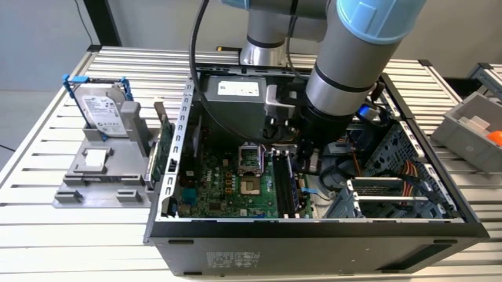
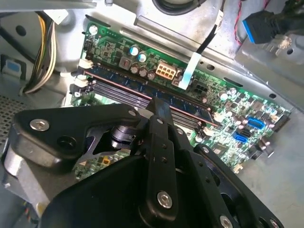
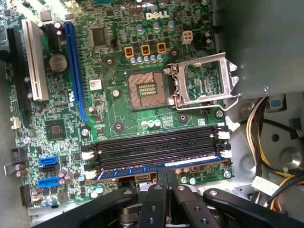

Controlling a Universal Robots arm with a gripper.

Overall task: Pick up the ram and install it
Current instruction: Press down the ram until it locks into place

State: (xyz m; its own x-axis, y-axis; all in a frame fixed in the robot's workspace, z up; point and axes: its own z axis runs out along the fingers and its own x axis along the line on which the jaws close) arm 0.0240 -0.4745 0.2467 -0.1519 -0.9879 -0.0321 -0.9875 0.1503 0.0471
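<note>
jaws are pressed together around the top edge of the ram [image 3: 159, 167], with the gripper [image 3: 162, 176] standing right over the memory slots [image 3: 156, 147] of the motherboard [image 3: 118, 95]. in both wrist views the thin blue-green stick lies lengthwise in the slot at the edge of the bank, the one nearest the fingers [image 2: 159, 111], and the other slots beside it are bare. in the second wrist view the ram [image 2: 142, 88] runs level along its slot, its far end by a white latch [image 2: 78, 81].

by my judgement this is the install step: the stick is already carried into the computer case [image 1: 314, 229] and set into its slot, and the work in hand is seating it. that calls for a straight push down, even along its length, until the latches at both ends close; whether they are closed already, i cannot tell. a tilted push could jam one end.

in the exterior view the arm [image 1: 345, 70] reaches down into the open case, while a hard drive [image 1: 102, 108] stands in its holder outside, well apart.
</note>
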